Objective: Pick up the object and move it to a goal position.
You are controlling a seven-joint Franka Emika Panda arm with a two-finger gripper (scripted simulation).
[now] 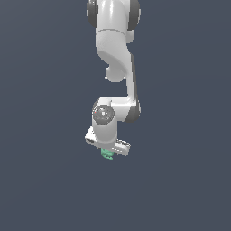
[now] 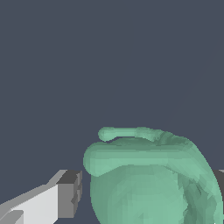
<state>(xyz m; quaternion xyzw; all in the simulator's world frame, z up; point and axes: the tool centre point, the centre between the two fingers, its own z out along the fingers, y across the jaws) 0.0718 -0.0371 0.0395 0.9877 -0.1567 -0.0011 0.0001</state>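
Object: the lower right of your wrist view is filled mostly by the teal-green lump, which sits between the pincer's fingers.
Pointing: you see its thin rim or handle sticking out on the side away from the wrist camera; the body is roundish, so you cannot tell a long axis.
Pincer: your pincer looks open around the lump, with one finger just beside it and the other at its far edge.
Place: in the exterior view the lump peeks out under the pincer, below the white arm.
Worktop: you get only a plain dark grey surface; whether the lump touches it, you cannot tell.
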